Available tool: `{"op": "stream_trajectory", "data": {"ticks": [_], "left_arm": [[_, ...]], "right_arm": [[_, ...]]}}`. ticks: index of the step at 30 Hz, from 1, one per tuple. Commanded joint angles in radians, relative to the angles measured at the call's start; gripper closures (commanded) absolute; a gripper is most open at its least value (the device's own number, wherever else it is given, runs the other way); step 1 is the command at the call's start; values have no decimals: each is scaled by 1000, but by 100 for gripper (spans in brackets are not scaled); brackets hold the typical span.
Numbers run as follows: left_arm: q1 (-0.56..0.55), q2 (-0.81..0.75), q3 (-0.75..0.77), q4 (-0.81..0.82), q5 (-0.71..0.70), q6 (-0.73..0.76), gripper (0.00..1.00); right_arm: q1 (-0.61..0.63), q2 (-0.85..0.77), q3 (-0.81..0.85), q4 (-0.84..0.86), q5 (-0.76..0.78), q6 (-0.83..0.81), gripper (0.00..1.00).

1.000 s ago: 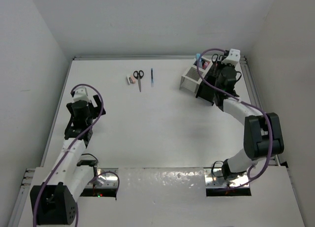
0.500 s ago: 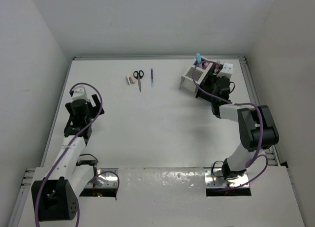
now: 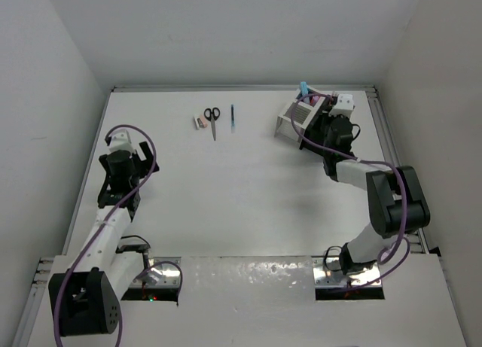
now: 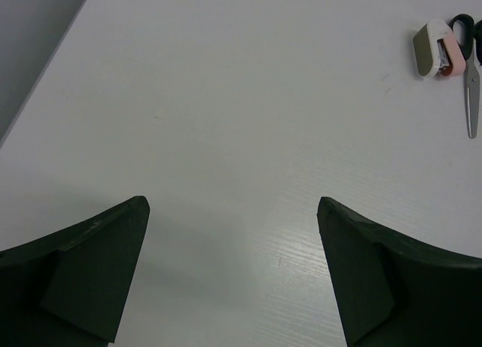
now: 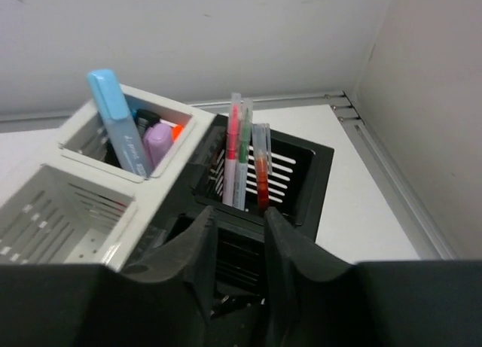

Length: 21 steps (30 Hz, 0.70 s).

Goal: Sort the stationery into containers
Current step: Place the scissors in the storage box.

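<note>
My right gripper (image 5: 239, 215) hangs over the near compartment of the black organiser box (image 5: 316, 162). Its jaws stand a narrow gap apart with nothing between them. The black box's far compartment holds a pink pen (image 5: 232, 147), a green pen (image 5: 245, 147) and an orange pen (image 5: 261, 170). The adjoining white box (image 5: 184, 140) holds a light-blue marker (image 5: 114, 117) and the lilac bar (image 5: 158, 142). On the table lie black-handled scissors (image 3: 212, 117), a blue pen (image 3: 233, 118) and a small pink-and-white piece (image 3: 200, 123). My left gripper (image 4: 232, 204) is open and empty, well short of the scissors (image 4: 468, 68).
Both boxes (image 3: 296, 115) stand at the table's far right corner, close to the back wall and the right rail (image 3: 384, 136). The white box's near compartment (image 5: 64, 211) is bare inside. The left wall runs close beside the left arm (image 3: 113, 204).
My right wrist has pulled back and dropped lower over the black box. My left arm has shifted slightly left. The loose items on the table have not moved.
</note>
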Motion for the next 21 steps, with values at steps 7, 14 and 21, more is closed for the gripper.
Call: {"op": "stream_trajectory", "data": {"ticks": [7,14,21], "left_arm": [[3,50,69,85,58,14,9],[-33,137,146,87,150,18,49],[-106,439,474,-89,242,116,41]], "right_arm": [[166,-208,247,-478,-58,-17,61],[277,-40,621,-1052,-252,152,85],[306,5,582,-944,-332,211,52]]}}
